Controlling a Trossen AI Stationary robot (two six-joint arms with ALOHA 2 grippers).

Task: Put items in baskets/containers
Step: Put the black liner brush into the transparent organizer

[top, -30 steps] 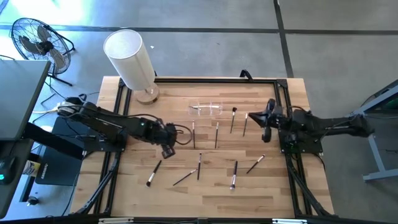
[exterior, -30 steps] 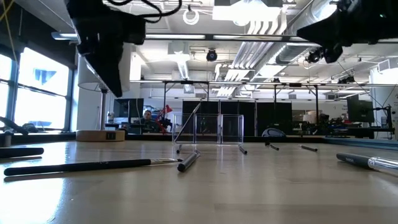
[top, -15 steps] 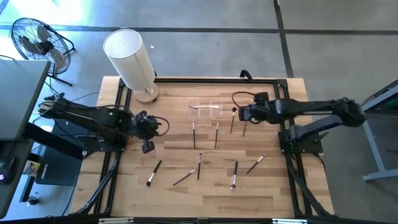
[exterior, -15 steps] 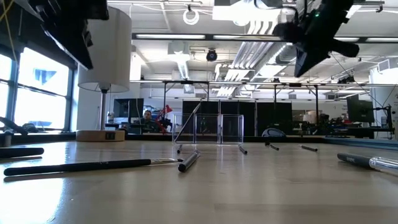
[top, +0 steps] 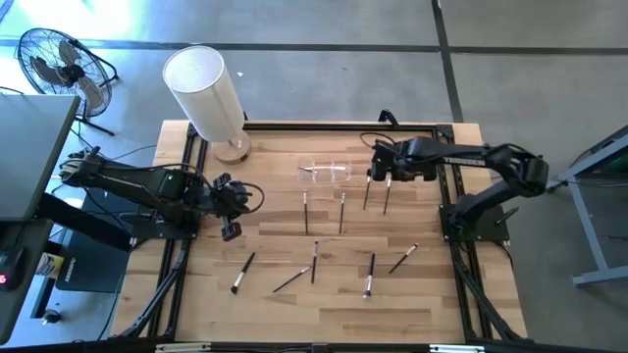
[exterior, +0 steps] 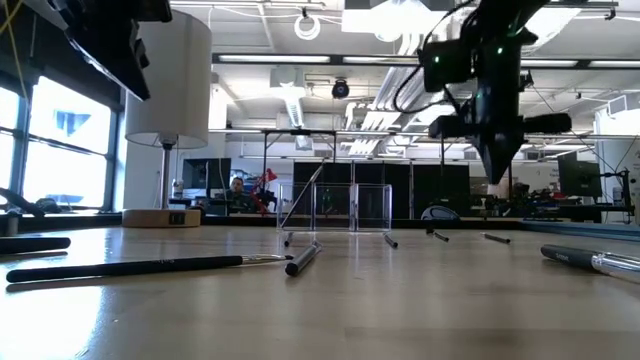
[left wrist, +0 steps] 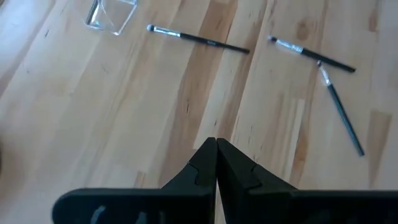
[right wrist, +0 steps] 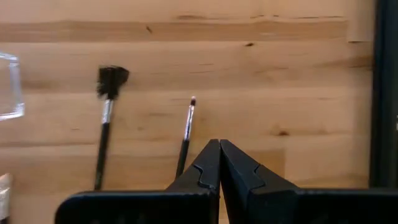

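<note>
Several thin dark brushes lie flat on the wooden table, spread across its middle. The clear holder stands toward the far edge, and one brush leans inside it. My right gripper hangs shut above the table, pointing down, just right of the holder and over the far ends of two brushes. The right wrist view shows these as a broad-tipped brush and a thin brush. My left gripper is shut over bare wood near the table's left side and touches nothing.
A tall white cylinder on a round wooden base stands at the far left corner. A dark frame runs along the table's edges. A floor fan stands beyond the table. Bare wood lies near my left gripper.
My right gripper has come down closer to the table. It has tipped to point down over the two brushes beside the holder. My left gripper has drawn back toward the table's left edge and then kept still. No brush has moved.
</note>
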